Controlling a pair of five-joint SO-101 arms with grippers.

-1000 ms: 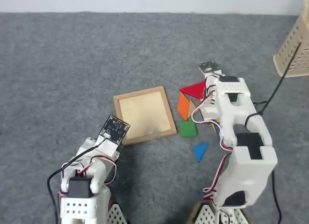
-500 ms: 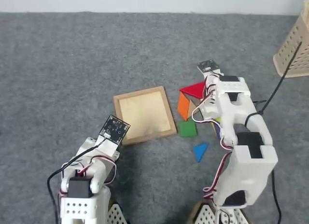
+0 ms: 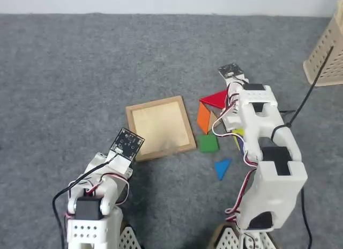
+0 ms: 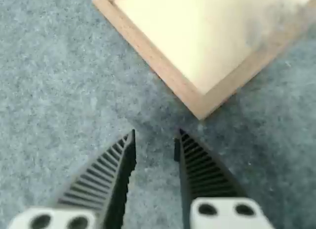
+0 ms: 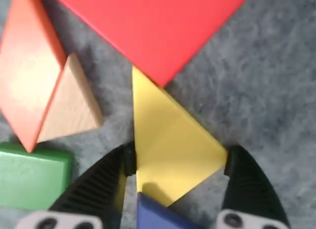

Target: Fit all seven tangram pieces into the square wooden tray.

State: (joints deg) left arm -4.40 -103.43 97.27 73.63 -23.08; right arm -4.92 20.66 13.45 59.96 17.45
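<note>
High view, supplemented by both wrist views. The square wooden tray [image 3: 154, 102] lay on the grey table [image 3: 80, 72] with no piece in it. Its pale floor was bare and its raised rim ran unbroken on all four sides.

All seven tangram pieces lay loose beside the tray, on the right arm's side:
- a red triangle [image 3: 217, 100]
- an orange parallelogram [image 3: 203, 117]
- a natural-wood triangle [image 5: 69, 105]
- a green square [image 3: 208, 143]
- a yellow triangle [image 5: 168, 140]
- a dark blue piece [image 5: 158, 214]
- a light blue triangle [image 3: 222, 167], a little apart and nearer the arm bases

The task was judged to be at its first step, the pick-up of the yellow triangle. The right end effector [image 5: 180, 154] hung low over that piece with its jaws spread wide, one at each side and close against its edges. Whether they pressed it could not be told. The red triangle's corner touched the yellow triangle's apex, and the dark blue piece lay against it on the opposite side.

The next move probably called for closing on the yellow triangle's side faces and lifting it clear without dragging those neighbours. It would then be carried to the tray.

The left end effector [image 4: 155, 137] hovered over bare table just off a tray corner, jaws narrowly parted, nothing between them.

The pieces appeared as flat, painted, sharp-edged wooden blocks, thick enough to be pinched by their sides.
</note>
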